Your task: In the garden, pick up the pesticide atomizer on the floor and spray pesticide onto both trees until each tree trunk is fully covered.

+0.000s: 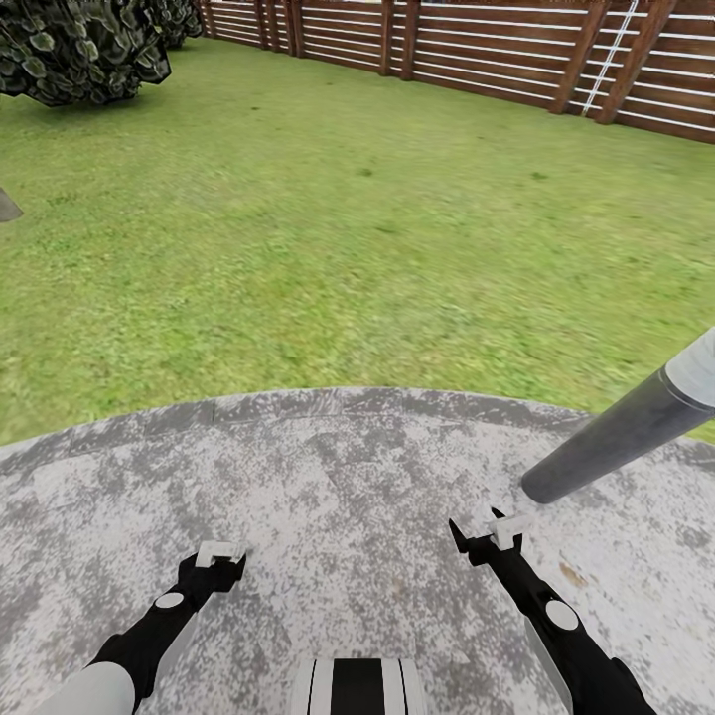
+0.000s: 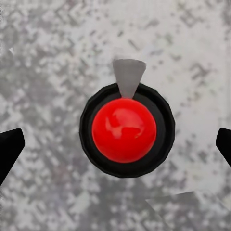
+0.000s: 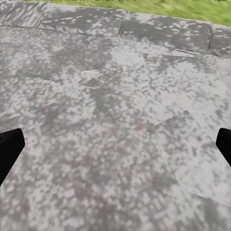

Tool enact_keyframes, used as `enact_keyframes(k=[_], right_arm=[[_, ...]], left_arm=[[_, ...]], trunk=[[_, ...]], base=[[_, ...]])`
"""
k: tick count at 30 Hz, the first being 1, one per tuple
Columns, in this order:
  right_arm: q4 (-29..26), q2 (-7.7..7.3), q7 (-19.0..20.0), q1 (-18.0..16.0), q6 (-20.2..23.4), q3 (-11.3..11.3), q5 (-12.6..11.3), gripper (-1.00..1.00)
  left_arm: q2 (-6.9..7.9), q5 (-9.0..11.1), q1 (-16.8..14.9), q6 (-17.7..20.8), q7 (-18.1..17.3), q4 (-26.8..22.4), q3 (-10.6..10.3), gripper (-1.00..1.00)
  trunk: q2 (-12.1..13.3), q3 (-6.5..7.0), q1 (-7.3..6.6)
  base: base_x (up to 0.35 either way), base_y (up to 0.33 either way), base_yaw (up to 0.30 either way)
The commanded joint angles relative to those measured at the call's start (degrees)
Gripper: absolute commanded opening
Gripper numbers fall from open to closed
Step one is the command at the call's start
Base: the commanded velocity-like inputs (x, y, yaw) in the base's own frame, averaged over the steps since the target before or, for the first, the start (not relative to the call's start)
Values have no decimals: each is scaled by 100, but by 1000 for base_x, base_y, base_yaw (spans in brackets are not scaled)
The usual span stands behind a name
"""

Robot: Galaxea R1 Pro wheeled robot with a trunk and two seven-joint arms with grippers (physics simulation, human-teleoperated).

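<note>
The robot stands on a round grey paving slab [image 1: 328, 477] at the edge of the lawn [image 1: 348, 238], with the wooden fence [image 1: 497, 50] beyond and both arms held low and empty: the left gripper [image 1: 220, 556] and the right gripper [image 1: 494, 529] each have their jaws spread wide with nothing between them. The left wrist view looks straight down on a red ball in a black ring with a grey nozzle [image 2: 126, 127], which I take to be the sprayer, sitting on the slab between the open fingers, untouched. So the job looks barely begun: the pick-up is still to do, and no tree trunk to spray is in sight, only a dark bush [image 1: 79, 50] and a grey pole [image 1: 626, 422] slanting in at the right.
</note>
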Motion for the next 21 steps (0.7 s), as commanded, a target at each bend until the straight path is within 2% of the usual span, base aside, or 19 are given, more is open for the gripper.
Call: enact_keyframes(k=[1,21], right_arm=[[0,-1,15,-2,-17,0,1,100],[3,1,14,-2,-17,0,1,100]], left_arm=[[6,28,-3,-20,2,8,-36,100],[6,19,-2,-11,1,16,-45,100]], trunk=[[-1,5,-1],[-1,57,-1]], base=[[0,0,0],[0,0,-14]])
